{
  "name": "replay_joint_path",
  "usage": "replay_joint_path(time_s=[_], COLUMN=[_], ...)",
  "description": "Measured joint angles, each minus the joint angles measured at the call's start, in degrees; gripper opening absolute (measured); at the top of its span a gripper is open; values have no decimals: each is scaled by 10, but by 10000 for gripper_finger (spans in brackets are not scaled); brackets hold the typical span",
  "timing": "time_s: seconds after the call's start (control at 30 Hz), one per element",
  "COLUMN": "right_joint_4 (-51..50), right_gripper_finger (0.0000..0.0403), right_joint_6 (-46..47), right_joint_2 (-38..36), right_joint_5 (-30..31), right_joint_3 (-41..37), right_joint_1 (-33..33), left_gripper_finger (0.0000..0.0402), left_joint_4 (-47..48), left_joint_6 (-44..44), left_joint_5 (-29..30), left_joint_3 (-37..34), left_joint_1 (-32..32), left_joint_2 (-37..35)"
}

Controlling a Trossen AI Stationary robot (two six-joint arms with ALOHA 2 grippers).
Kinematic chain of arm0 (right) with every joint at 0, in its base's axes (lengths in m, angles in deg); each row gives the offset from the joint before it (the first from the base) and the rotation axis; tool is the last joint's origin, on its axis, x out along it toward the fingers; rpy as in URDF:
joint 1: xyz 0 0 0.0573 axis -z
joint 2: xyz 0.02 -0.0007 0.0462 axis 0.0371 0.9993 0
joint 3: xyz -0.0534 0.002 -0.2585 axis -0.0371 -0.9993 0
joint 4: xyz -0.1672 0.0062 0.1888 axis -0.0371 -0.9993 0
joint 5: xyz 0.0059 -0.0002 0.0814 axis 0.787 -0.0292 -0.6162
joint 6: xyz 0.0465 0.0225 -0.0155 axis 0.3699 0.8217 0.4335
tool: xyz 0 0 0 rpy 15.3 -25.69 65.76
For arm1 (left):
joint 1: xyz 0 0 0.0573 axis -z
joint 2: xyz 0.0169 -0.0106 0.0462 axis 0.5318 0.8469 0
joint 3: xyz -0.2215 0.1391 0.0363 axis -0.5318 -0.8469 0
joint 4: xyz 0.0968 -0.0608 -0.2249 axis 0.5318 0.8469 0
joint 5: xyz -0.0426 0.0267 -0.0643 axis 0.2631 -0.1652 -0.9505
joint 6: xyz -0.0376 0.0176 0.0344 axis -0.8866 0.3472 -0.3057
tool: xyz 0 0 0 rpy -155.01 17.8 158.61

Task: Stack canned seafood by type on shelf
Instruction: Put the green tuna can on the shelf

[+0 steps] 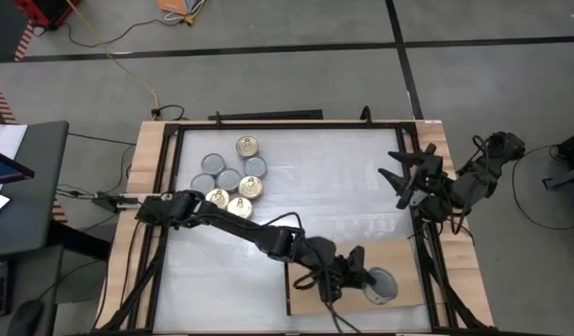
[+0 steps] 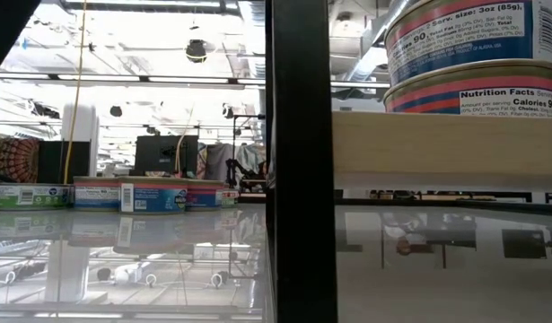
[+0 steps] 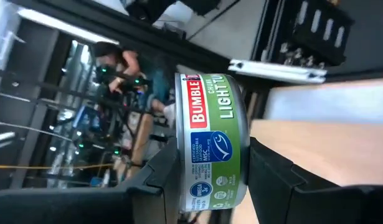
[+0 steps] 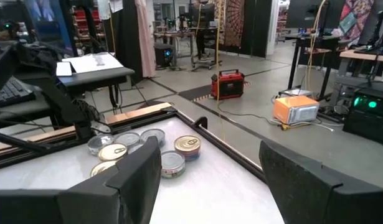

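The left gripper (image 1: 335, 280) is over the shelf (image 1: 310, 297), at about 5 o'clock on the table. Its fingers squeeze a green tuna can (image 3: 211, 149). A stack of cans (image 1: 380, 286) already sits on the shelf beside it. More cans (image 1: 231, 175) wait at 11 o'clock. The can probably needs setting down next, straight on the shelf. The right gripper (image 1: 405, 177) waits at 3 o'clock, fingers spread.

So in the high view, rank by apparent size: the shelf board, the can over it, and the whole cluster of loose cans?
1. Shelf board, though the left arm covers part of it.
2. Cluster of loose cans, clearly smaller in spread.
3. Single can over the board, in the left tool.
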State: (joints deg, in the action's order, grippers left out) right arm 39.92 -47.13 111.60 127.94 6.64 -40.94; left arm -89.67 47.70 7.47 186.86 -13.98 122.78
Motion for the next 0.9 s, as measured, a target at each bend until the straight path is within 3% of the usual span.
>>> replay_joint_path(time_s=[0.17,0.4,0.73,0.9], right_joint_4=[6,15,25,24], right_gripper_finger=[296,296,296,296], right_joint_6=[0,-18,-50,-50], right_joint_2=[0,0,-4,-4], right_joint_5=[-7,-7,-12,-11], right_joint_3=[0,0,0,0], right_joint_1=[0,0,-7,-7], left_gripper_finger=[132,132,132,132], left_joint_4=[-46,-39,10,12], left_joint_6=[-41,-51,120,184], left_joint_5=[-11,2,-51,-113], left_joint_3=[0,-1,-1,-1], left_joint_1=[-31,-44,-76,-113], left_joint_2=[6,7,9,8])
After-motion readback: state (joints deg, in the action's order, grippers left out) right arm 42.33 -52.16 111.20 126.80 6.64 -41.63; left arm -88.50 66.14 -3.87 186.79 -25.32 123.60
